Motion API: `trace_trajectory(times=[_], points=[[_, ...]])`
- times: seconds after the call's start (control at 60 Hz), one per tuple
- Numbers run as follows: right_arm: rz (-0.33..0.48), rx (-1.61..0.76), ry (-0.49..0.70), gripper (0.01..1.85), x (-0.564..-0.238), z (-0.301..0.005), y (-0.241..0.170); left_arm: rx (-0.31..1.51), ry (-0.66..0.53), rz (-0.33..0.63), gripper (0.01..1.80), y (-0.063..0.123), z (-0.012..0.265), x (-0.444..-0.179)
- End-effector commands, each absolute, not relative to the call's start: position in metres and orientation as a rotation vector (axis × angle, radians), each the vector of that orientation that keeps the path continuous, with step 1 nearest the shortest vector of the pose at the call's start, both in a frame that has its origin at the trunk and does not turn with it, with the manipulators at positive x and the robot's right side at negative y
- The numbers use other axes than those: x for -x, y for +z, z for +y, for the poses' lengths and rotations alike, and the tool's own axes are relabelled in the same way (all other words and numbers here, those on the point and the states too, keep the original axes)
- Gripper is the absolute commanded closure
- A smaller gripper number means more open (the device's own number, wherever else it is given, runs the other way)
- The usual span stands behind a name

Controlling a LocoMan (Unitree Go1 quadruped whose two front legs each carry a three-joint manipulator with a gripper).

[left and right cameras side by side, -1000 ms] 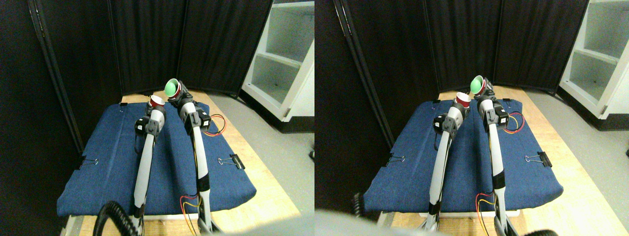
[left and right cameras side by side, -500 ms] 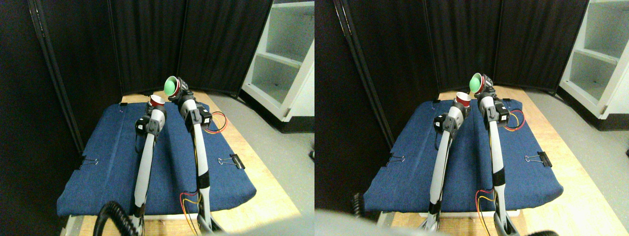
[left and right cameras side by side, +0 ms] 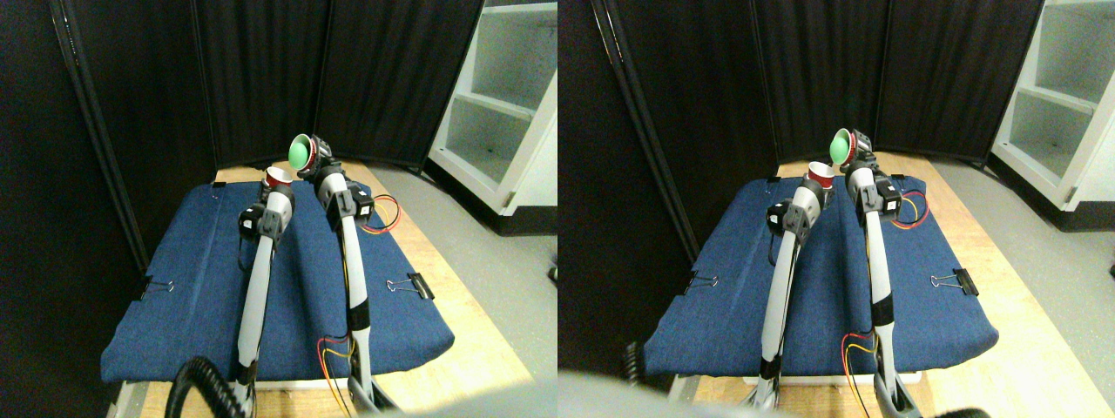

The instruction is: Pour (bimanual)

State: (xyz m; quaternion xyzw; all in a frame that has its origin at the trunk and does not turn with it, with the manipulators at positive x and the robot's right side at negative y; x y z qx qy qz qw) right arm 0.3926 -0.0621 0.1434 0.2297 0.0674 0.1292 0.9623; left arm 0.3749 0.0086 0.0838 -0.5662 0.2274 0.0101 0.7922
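We held a red cup [left and right cameras side by side: 279, 179] upright in our left pincer [left and right cameras side by side: 277, 187], above the far end of the blue cloth [left and right cameras side by side: 200, 287] on the table [left and right cameras side by side: 470, 348]. Our right pincer [left and right cameras side by side: 315, 165] gripped a second cup [left and right cameras side by side: 301, 154], tipped on its side with its green inside facing the red cup, just beside it and higher. Binder clips [left and right cameras side by side: 409, 285] pinned the cloth's edges.

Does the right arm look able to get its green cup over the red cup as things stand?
Probably yes. The green cup is raised and tilted just beside the red cup, which the left arm holds upright, with nothing between them.
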Motion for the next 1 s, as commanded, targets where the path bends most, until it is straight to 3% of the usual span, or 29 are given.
trace_trajectory(times=[0.017, 1.0], points=[[0.11, -0.454, 0.285, 1.53, -0.396, -0.056, 0.146, 1.262, 0.0, 0.456, 1.48, 0.095, 0.007, -0.376], [0.074, -0.285, 0.309, 1.53, -0.407, -0.046, 0.154, 1.276, 0.011, 0.459, 1.48, 0.086, 0.009, -0.39]])
